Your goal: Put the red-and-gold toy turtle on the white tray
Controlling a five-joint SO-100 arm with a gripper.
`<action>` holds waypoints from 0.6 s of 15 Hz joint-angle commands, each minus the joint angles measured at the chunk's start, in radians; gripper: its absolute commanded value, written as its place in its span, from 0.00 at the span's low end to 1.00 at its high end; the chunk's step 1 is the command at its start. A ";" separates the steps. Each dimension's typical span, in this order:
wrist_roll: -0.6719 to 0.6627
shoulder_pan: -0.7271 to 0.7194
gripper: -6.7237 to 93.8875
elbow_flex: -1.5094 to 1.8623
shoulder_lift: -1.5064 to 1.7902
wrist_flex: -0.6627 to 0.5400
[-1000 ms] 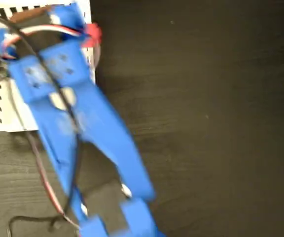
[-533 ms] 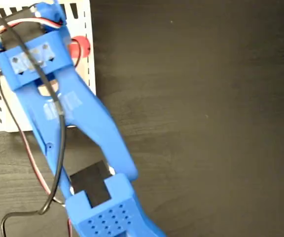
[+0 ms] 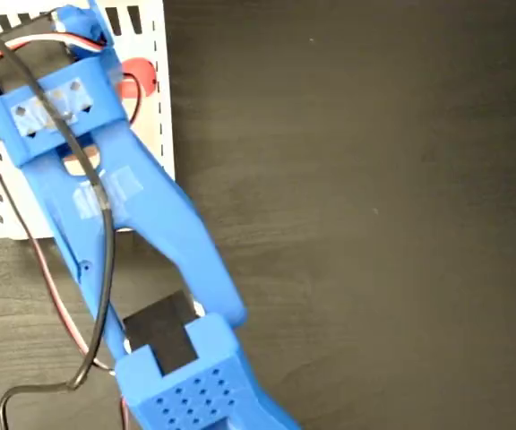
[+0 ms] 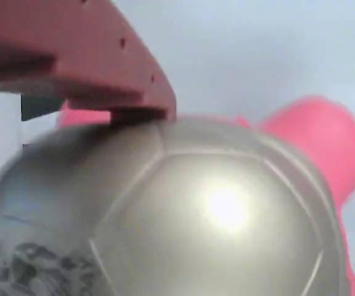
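we are looking down in the fixed view at a blue arm [image 3: 124, 224] that is reaching from the near edge of a dark wood-grain table [image 3: 374, 224] toward the far left corner, where the white tray [image 3: 155, 134] is lying. the arm is covering most of the tray; we are seeing only its right strip with a line of thin dashes, a few black slot stripes along the far edge and more stripes at the left edge. a black cable [image 3: 52, 376] is trailing along the arm and looping onto the table at the near left, with red and white wires beside it.

just right of the arm's wrist block, a red part of the red-and-gold toy turtle [image 3: 137, 79] is peeking out over the tray's right strip.

in the wrist view we are facing the turtle [image 4: 214, 222] at very close range: its shiny gold shell with seam lines is filling the lower frame, a dark printed mark is showing at the lower left, and a red rounded limb or head is sticking out at the upper right against the pale tray [image 4: 257, 55]. one reddish gripper finger [image 4: 91, 55] is lying across the far left of the shell, seemingly touching it. the other finger is out of sight, so we cannot tell whether the jaws are clenched on the toy or released, nor whether the turtle is resting on the tray or hanging just above it.
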 commanded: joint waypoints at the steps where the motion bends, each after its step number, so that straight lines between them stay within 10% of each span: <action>1: 0.009 -0.025 0.63 -0.064 0.040 0.020; 9: 0.023 -0.032 0.60 -0.069 0.094 0.040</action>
